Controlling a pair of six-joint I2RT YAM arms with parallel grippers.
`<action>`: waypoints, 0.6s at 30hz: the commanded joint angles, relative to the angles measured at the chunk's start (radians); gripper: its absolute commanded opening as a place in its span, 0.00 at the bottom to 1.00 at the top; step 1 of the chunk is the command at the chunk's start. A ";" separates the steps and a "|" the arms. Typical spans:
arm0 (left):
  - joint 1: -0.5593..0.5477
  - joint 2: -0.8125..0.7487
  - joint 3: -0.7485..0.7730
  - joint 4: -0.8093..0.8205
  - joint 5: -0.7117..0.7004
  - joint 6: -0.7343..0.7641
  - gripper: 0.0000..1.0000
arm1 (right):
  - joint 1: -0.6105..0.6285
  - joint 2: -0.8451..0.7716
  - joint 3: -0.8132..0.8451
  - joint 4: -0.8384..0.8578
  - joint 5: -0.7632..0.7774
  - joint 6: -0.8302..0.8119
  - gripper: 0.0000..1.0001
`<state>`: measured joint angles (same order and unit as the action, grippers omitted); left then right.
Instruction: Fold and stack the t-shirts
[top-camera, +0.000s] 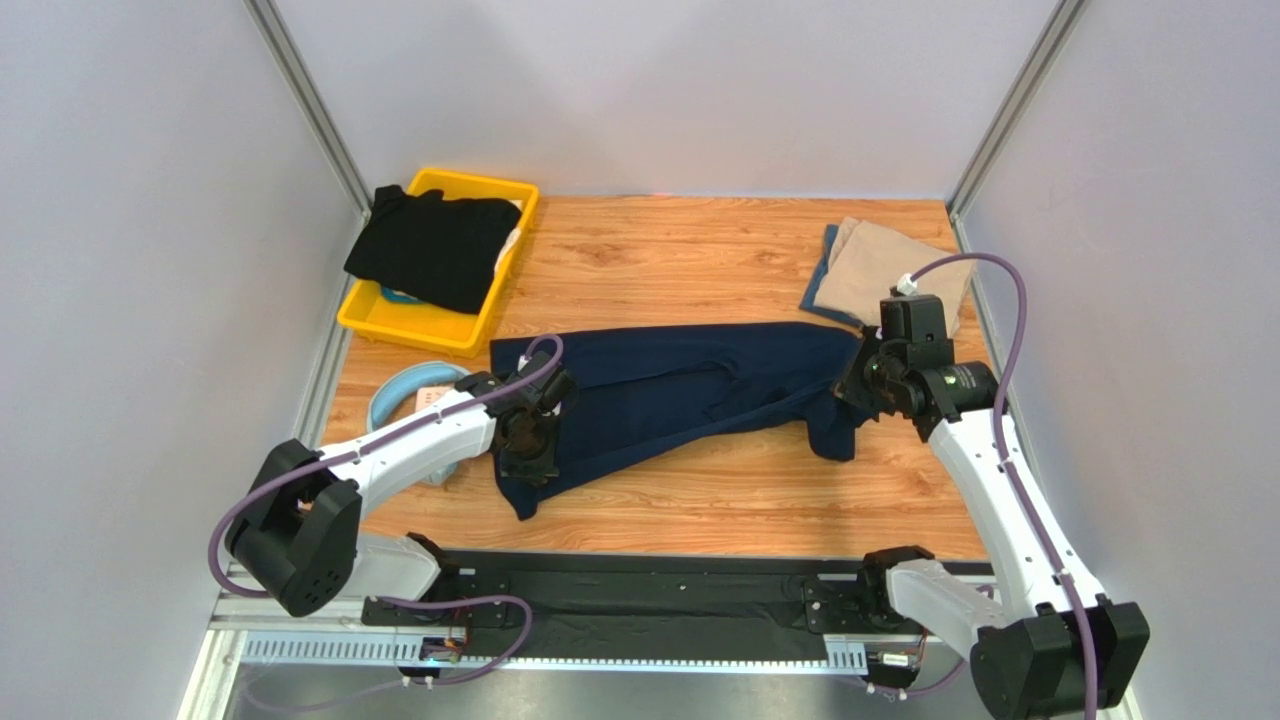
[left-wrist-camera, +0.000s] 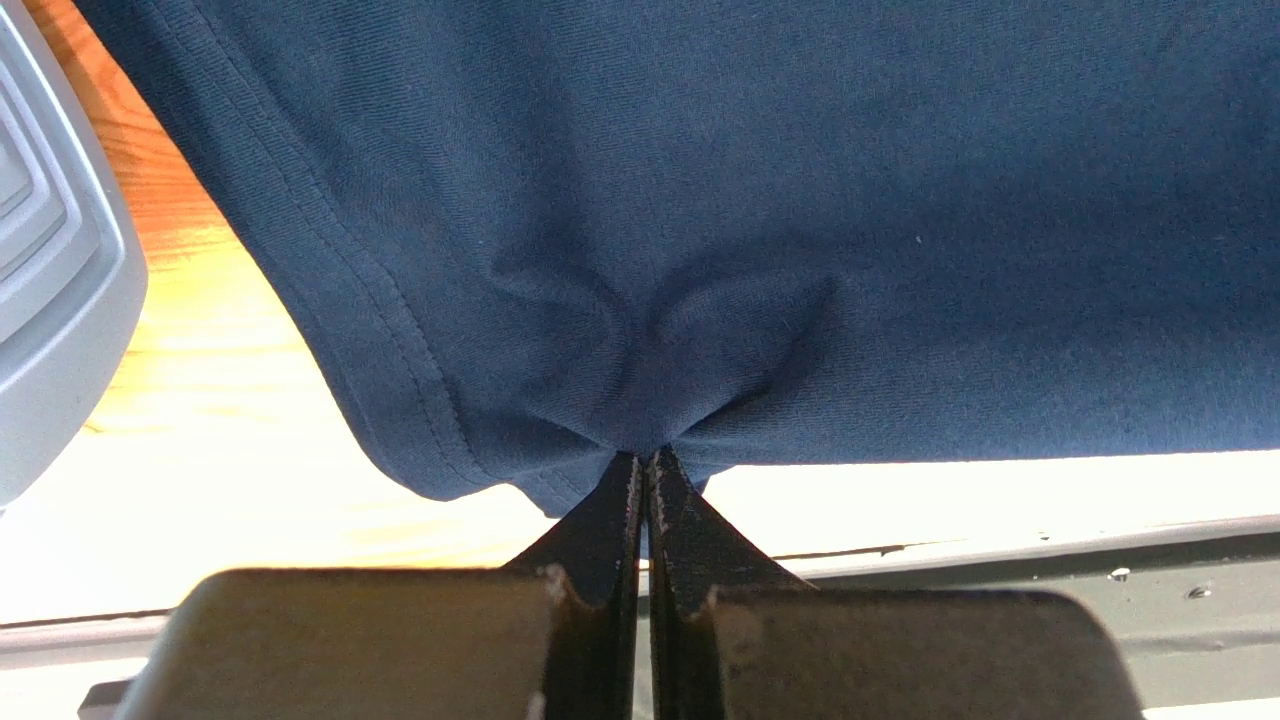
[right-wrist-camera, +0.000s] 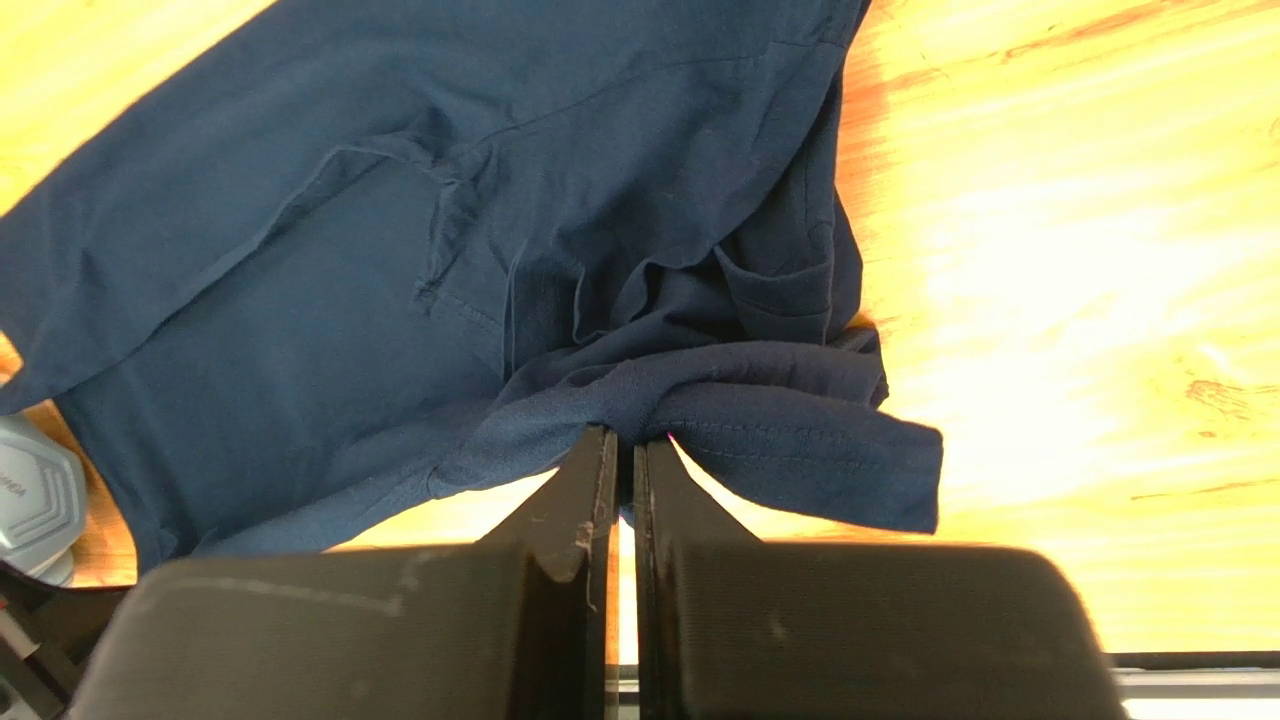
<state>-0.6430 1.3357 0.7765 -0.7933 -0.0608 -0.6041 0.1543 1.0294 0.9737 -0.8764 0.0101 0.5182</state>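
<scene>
The dark navy t-shirt (top-camera: 684, 393) stretches across the middle of the wooden table, held up between both arms. My left gripper (top-camera: 529, 444) is shut on its left end; the cloth (left-wrist-camera: 721, 225) bunches at the closed fingertips (left-wrist-camera: 649, 458). My right gripper (top-camera: 860, 387) is shut on the right end, where a sleeve (right-wrist-camera: 812, 435) hangs folded over the tips (right-wrist-camera: 628, 438). A tan t-shirt (top-camera: 887, 270) lies folded at the back right. A black t-shirt (top-camera: 433, 243) lies draped over the yellow bin (top-camera: 376, 312) at the back left.
Light blue headphones (top-camera: 406, 393) lie on the table just left of my left gripper, partly under the arm. A bluish cloth edge (top-camera: 821, 279) shows under the tan shirt. A black rail (top-camera: 661, 578) runs along the near table edge.
</scene>
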 joint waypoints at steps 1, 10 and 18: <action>-0.006 -0.010 0.001 -0.006 -0.011 0.007 0.00 | -0.007 -0.031 0.037 0.017 0.027 -0.011 0.00; -0.004 0.016 0.000 -0.021 0.016 0.013 0.00 | -0.007 -0.052 -0.016 -0.015 -0.042 0.000 0.00; -0.004 0.003 0.015 -0.063 0.029 0.010 0.00 | -0.007 -0.126 -0.056 -0.075 -0.058 0.005 0.00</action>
<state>-0.6449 1.3502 0.7765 -0.8036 -0.0425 -0.6033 0.1535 0.9367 0.9268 -0.9257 -0.0277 0.5224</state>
